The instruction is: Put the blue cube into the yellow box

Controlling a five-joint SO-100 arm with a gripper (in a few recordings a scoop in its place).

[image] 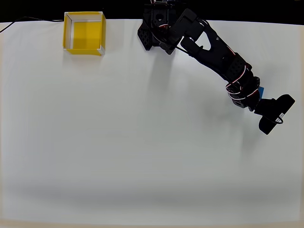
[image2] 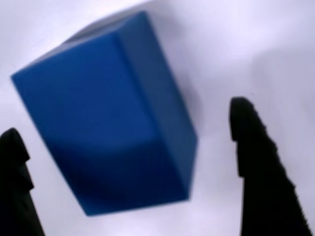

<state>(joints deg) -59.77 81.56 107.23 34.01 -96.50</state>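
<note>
Where the wrist view looks down between the two black fingers, the blue cube sits on the white surface with its edges turned at a slant to the picture, one corner toward the far side, so that its longer side runs from the upper left to the lower right. Its faces are plain, smooth and matte, the edges crisp though a little blurred at this closeness. The gripper stands spread apart around the block, the serrated right finger clear of it by a strip of white and the left finger just beside its lower left face. From overhead only a sliver of blue shows beside the black arm at the right of the white table. Well apart, at the far left corner, stands the yellow box, square, open-topped, thin pale-edged walls. Beyond the far edge the background is black.
</note>
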